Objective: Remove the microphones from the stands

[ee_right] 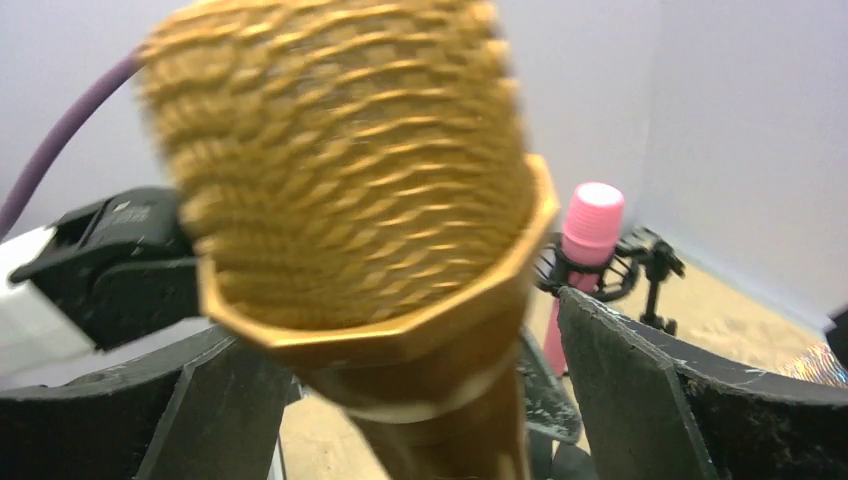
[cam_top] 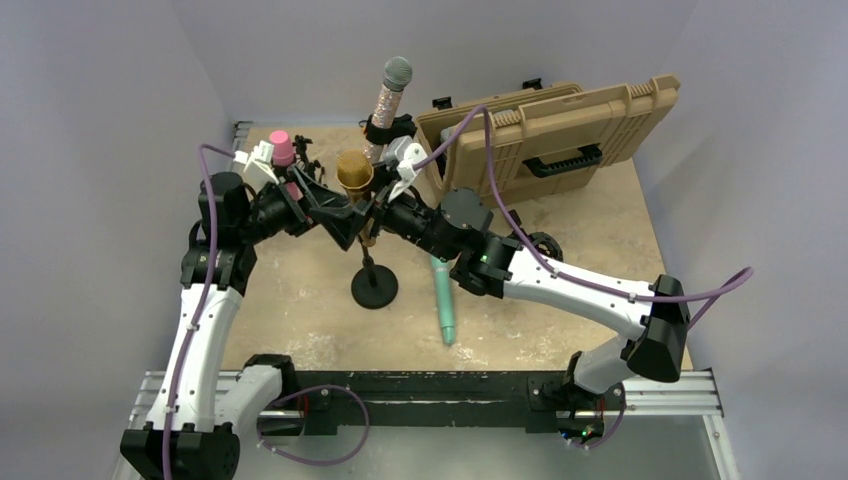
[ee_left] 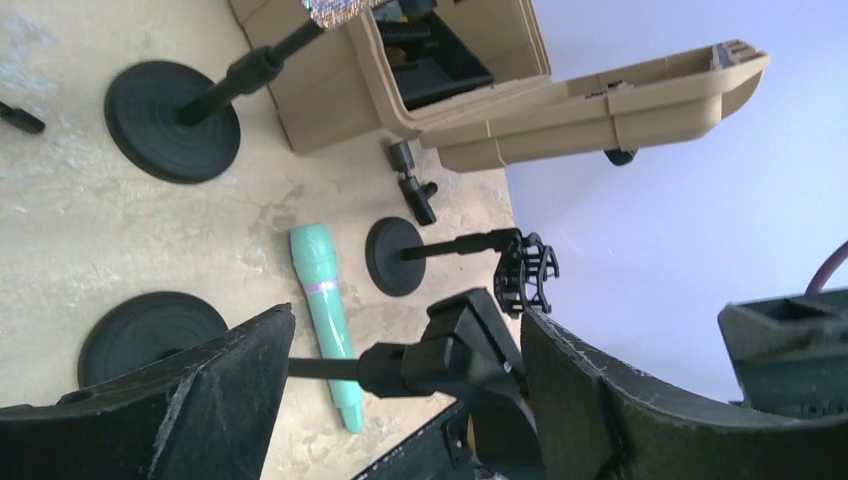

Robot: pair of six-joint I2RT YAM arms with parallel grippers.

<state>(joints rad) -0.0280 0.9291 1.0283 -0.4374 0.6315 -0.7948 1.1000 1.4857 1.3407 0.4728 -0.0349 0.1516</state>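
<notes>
The gold microphone [cam_top: 354,172] stands upright in the clip of a black stand [cam_top: 374,288] at the table's middle. In the right wrist view its mesh head [ee_right: 340,170] fills the frame. My right gripper [ee_right: 398,315] reaches in from the right and is open. Its fingers [ee_right: 640,400] stand on either side of the microphone's body, with a gap showing. My left gripper [ee_left: 408,315] comes from the left, lower down, and is open around the stand's clip joint [ee_left: 470,350]. The joint lies close to one finger and apart from the other.
A teal microphone [cam_top: 441,300] lies flat right of the stand's base. A pink microphone [cam_top: 282,148] sits in a holder at back left, and a glittery one [cam_top: 390,95] stands at the back. An open tan case [cam_top: 550,130] is at back right. A small empty stand [ee_left: 450,250] lies nearby.
</notes>
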